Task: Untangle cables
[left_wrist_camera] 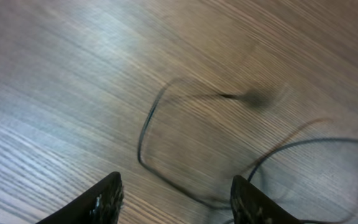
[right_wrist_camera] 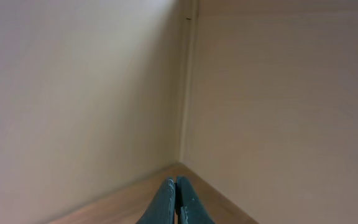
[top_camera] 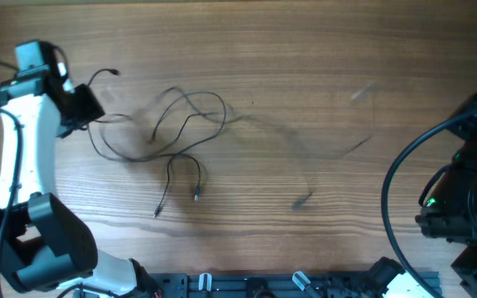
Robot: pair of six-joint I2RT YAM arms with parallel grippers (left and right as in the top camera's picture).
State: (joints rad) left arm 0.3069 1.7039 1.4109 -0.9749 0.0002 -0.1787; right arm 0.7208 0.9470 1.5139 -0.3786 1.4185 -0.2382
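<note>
The thin black cables (top_camera: 176,124) lie in loose loops on the wooden table, left of centre, with plug tips at the front (top_camera: 196,195) and one near the left arm (top_camera: 116,73). A blurred strand stretches right towards a plug (top_camera: 301,201). My left gripper (top_camera: 85,108) is at the loops' left end, open and empty; in the left wrist view its fingers (left_wrist_camera: 176,202) straddle a cable loop (left_wrist_camera: 151,124) lying on the table. My right gripper (right_wrist_camera: 176,202) is shut and empty, pointing at a wall corner; its arm (top_camera: 466,190) sits at the far right.
The table's front edge carries a black rail with clips (top_camera: 296,285). Thick black arm cables (top_camera: 396,174) arc at the right. The left arm's white link and black base (top_camera: 31,240) occupy the front left.
</note>
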